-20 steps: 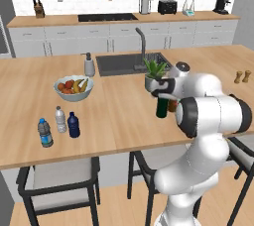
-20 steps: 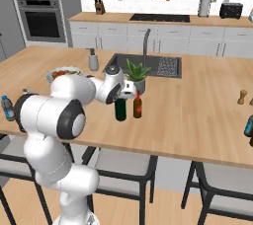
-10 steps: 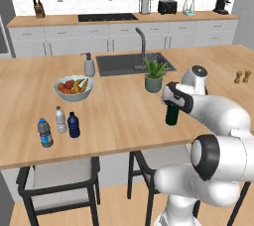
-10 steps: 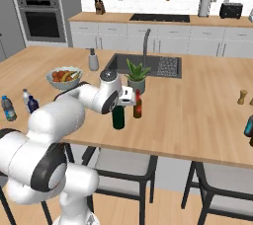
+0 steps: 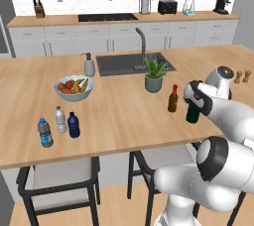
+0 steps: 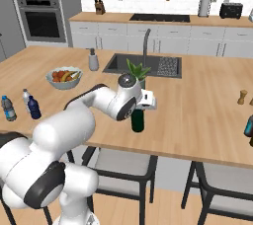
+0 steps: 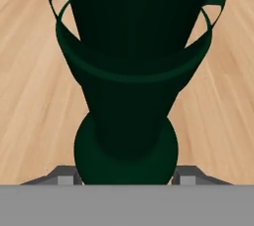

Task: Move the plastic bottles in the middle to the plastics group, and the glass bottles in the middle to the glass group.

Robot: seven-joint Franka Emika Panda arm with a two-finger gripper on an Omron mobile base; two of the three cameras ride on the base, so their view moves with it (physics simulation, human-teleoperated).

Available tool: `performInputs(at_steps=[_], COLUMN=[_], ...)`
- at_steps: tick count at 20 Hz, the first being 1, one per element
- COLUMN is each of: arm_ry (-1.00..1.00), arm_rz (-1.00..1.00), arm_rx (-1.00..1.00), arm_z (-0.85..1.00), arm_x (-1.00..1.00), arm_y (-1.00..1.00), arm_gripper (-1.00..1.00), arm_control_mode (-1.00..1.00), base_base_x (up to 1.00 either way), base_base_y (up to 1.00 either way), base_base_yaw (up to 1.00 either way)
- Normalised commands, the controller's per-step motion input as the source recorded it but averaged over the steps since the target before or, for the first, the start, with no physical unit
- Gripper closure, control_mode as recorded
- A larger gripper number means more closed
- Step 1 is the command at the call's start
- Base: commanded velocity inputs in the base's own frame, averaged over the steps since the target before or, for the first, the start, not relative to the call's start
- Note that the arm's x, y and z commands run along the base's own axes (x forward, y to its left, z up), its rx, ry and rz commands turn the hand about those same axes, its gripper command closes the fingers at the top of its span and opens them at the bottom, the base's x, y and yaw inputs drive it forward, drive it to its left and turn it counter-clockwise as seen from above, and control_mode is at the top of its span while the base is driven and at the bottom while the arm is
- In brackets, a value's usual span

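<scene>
In the left base view, the tall dark green glass bottle [image 5: 192, 113] was seen near the front edge of the light wooden island counter [image 5: 124, 116], with the two-finger gripper [image 5: 193, 99] set over its upper part. The shorter amber-brown bottle with the red cap [image 5: 173, 99] stood just beside it, apart, and the carry was already under way, to the right past that neighbour. The small dark navy-blue plastic bottle [image 5: 73, 125] was placed far to the left, beside the clear bottle with the white cap [image 5: 60, 119] and the clear bottle with the blue cap [image 5: 44, 133].

In the right base view, the green bottle's base [image 6: 138, 121] was seen below the wrist, apparently upright; whether it rested on the counter could not be told. A dark bottle was glimpsed at the counter's far right edge [image 6: 248, 126], judged the likely glass group; the bottle should be kept vertical on the way there.

In the hand view, the green bottle was seen between the finger tips, one pad [image 7: 63, 176] at each side of its body. The jaws appeared clamped on it, though true contact could not be confirmed.
</scene>
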Motion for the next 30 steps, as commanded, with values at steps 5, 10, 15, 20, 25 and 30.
performInputs(at_steps=[5,10,15,20,25,30], arm_ry=[0.01,0.0,-0.01,0.0,0.0,0.0], arm_rz=[-0.08,-0.06,-0.04,-0.01,-0.01,-0.02], arm_rx=[0.0,0.0,0.0,-0.04,-0.09,0.0], arm_z=[0.41,0.04,-0.48,-0.16,0.0,0.0], arm_x=[0.0,0.0,-0.07,0.0,0.02,0.06], arm_y=[-1.0,-0.89,-0.62,-0.24,-0.31,-0.41], arm_gripper=[1.0,1.0,1.0,1.0,1.0,1.0], arm_control_mode=[-1.0,-1.0,-1.0,-1.0,-1.0,-1.0], base_base_x=[0.0,0.0,0.0,0.0,0.0,0.0], base_base_y=[0.0,0.0,0.0,0.0,0.0,0.0], base_base_yaw=[0.0,0.0,0.0,0.0,0.0,0.0])
